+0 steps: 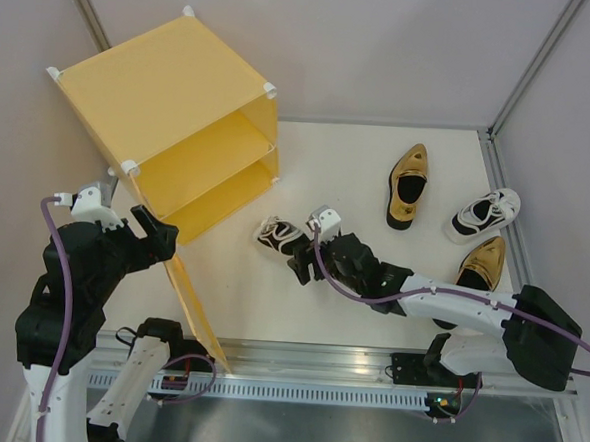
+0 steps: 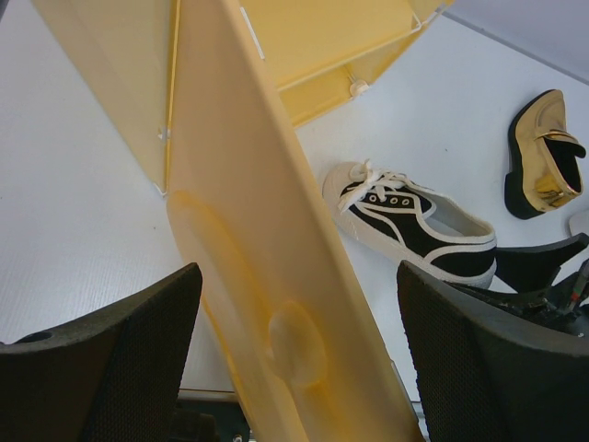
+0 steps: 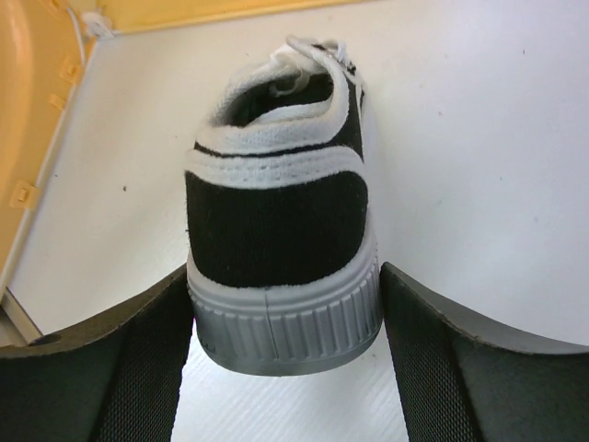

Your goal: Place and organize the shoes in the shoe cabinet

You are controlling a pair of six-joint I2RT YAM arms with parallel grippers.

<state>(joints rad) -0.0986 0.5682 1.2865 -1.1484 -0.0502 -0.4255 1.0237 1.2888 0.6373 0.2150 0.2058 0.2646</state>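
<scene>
The yellow shoe cabinet (image 1: 167,98) stands at the back left, its door (image 1: 197,310) swung open toward the near edge. My left gripper (image 1: 154,230) is open, with the embossed door (image 2: 276,276) between its fingers (image 2: 110,359) and not gripped. My right gripper (image 1: 298,262) is shut on the heel of a white-and-black sneaker (image 1: 274,234), which is also in the right wrist view (image 3: 276,212) and the left wrist view (image 2: 414,226). Two gold slip-ons (image 1: 409,185) (image 1: 483,263) and the second sneaker (image 1: 484,215) lie at the right.
The cabinet's inner shelf (image 1: 219,146) shows through the open front. A metal rail (image 1: 366,364) runs along the near table edge. Grey walls close the back and right. In the right wrist view the cabinet's edge (image 3: 28,110) lies to the left of the sneaker.
</scene>
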